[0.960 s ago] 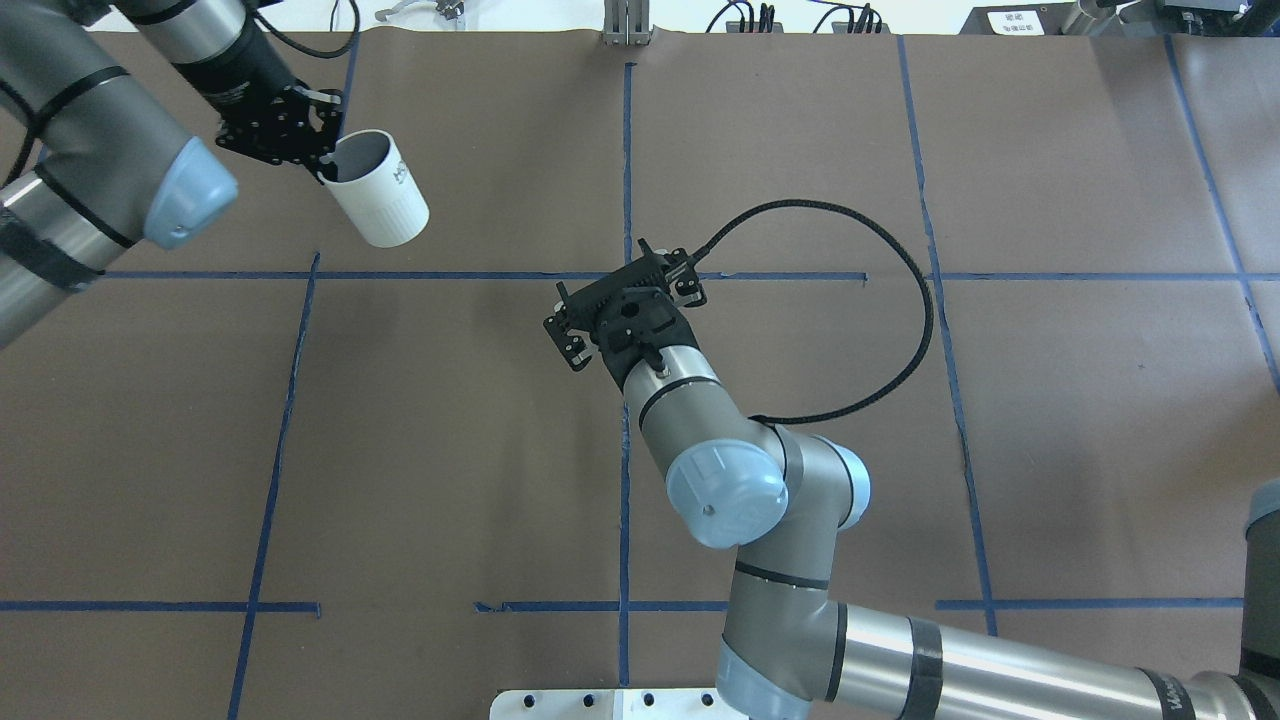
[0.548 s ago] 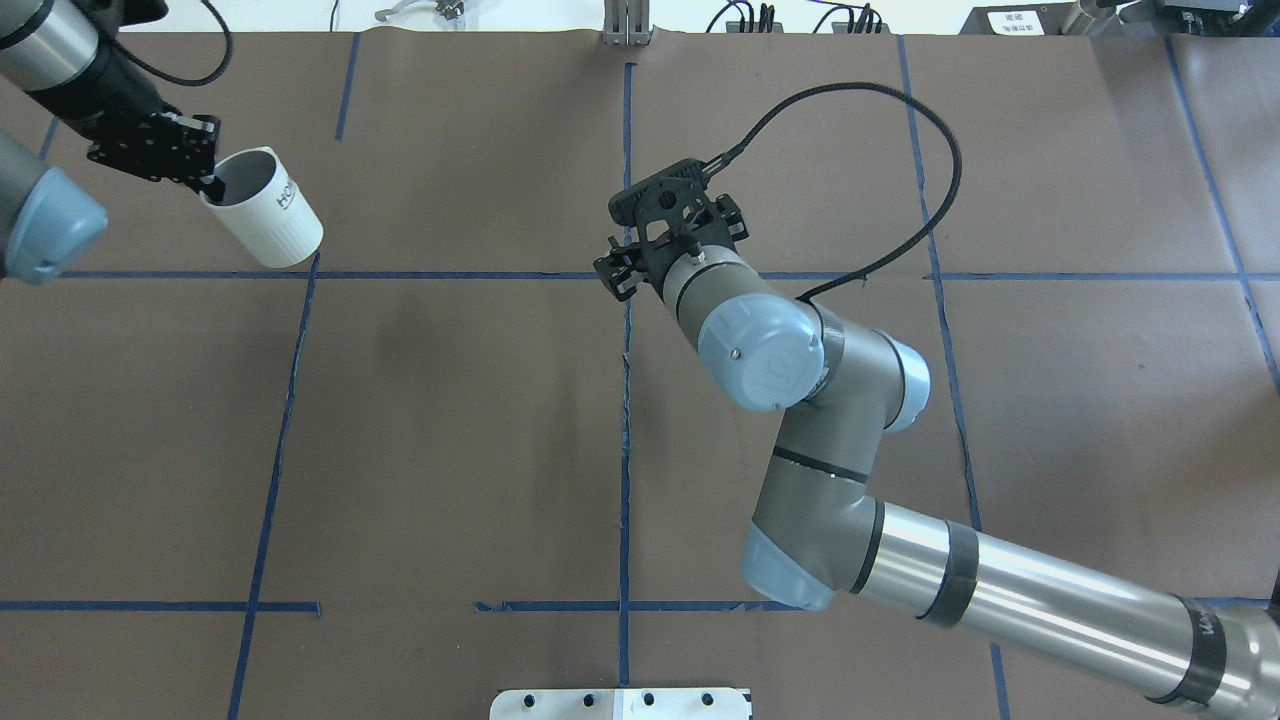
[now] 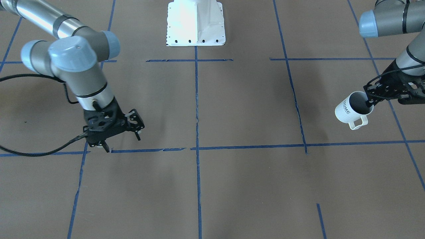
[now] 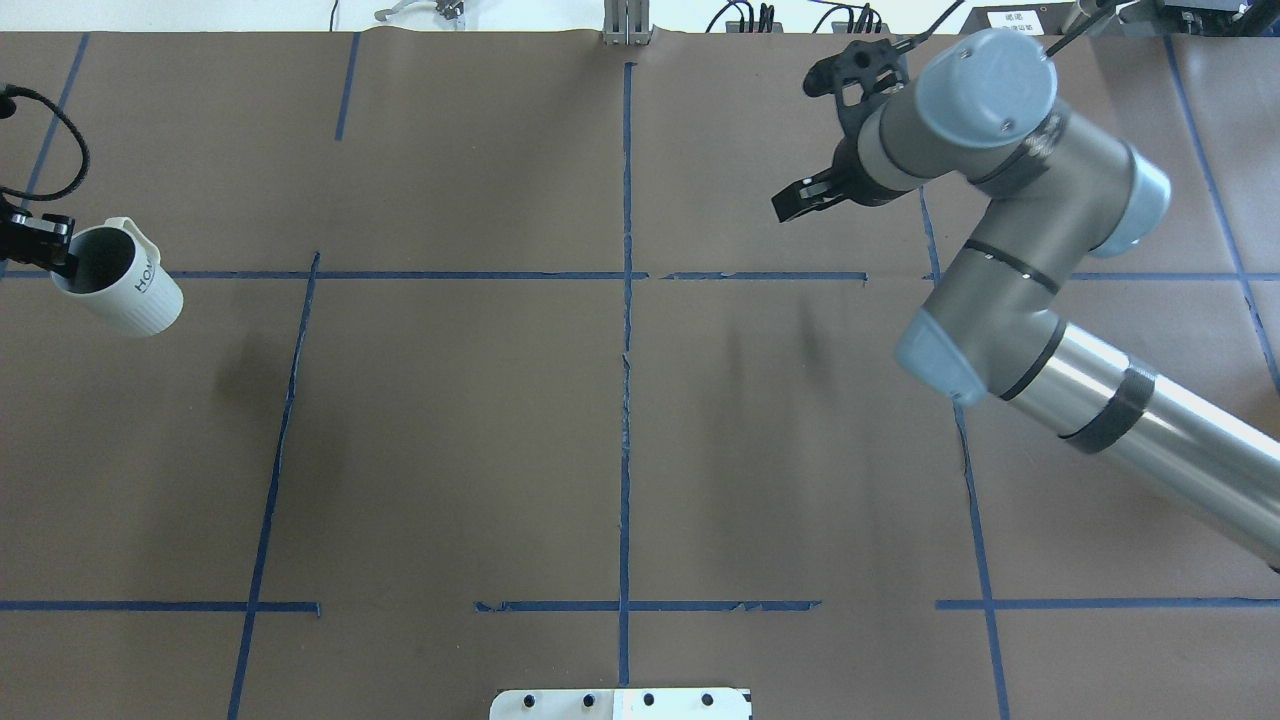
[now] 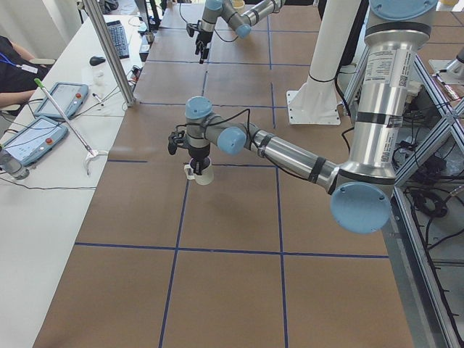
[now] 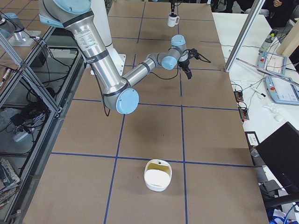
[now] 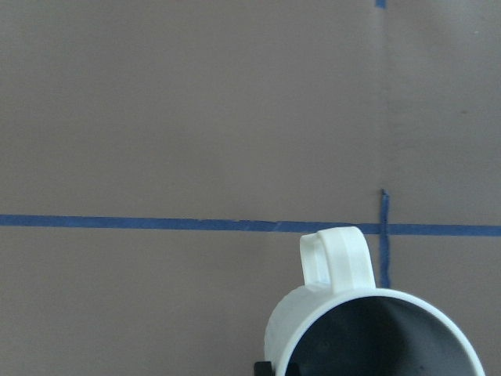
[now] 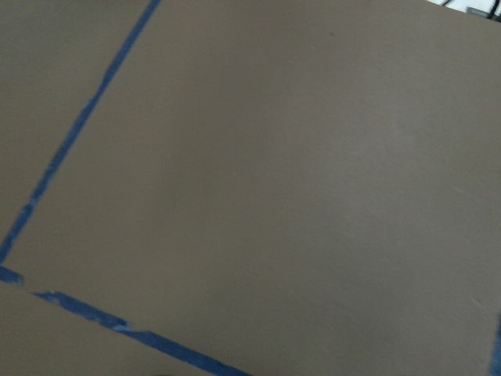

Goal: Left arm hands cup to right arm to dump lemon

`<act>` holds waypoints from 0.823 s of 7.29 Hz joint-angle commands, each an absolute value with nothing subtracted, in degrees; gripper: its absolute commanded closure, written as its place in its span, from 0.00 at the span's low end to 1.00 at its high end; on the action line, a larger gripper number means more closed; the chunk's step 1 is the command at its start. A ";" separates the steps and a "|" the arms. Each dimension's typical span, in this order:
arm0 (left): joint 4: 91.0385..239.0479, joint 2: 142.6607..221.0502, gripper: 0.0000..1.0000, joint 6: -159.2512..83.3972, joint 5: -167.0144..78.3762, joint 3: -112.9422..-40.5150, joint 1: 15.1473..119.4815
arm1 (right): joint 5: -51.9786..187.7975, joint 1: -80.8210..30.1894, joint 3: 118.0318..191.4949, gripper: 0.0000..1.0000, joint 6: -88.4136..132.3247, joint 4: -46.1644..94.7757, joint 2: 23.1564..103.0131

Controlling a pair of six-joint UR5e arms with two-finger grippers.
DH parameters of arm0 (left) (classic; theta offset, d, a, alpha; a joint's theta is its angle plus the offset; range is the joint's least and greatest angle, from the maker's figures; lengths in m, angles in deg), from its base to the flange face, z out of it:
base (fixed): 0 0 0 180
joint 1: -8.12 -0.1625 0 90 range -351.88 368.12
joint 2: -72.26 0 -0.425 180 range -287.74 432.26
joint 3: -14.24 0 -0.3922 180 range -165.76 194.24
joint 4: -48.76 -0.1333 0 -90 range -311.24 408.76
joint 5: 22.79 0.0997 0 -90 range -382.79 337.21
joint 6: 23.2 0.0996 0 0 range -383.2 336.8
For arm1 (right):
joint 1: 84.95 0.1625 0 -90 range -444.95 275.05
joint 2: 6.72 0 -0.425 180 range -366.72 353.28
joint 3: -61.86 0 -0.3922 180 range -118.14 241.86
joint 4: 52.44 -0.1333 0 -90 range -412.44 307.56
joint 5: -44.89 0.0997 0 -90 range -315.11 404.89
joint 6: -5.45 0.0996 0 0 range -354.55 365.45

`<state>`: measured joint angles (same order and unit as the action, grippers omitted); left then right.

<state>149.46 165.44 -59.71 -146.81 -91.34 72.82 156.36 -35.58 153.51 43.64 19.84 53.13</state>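
My left pincer (image 4: 22, 245) is clenched on the rim of the white mug (image 4: 125, 290) at the far left edge of the overhead view, with one finger inside its grey interior. The mug hangs tilted over the brown table (image 4: 450, 430). In the front view it sits at the right edge, with its handle (image 3: 358, 122) on the low side. My right pincer (image 3: 121, 138) is released, its fingers spread and holding nothing. It is at the lower left of the front view, well apart from the mug, pointing down just above a blue tape line (image 3: 149, 150). A white bowl (image 6: 158, 175) rests on the table at the lower middle of the right-side view.
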 commanded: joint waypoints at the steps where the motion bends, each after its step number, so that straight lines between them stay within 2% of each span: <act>1: 158.61 160.25 1.00 -59.32 -146.10 -89.56 72.63 | 164.75 -27.67 153.97 0.00 37.76 21.03 59.17; 4: 158.89 160.06 1.00 -59.14 -146.18 -88.42 68.77 | 174.66 -17.67 154.58 0.00 23.33 21.83 67.51; 6: 160.81 159.19 1.00 -59.06 -146.27 -88.33 67.89 | 178.47 -12.98 155.72 0.00 22.95 21.74 72.36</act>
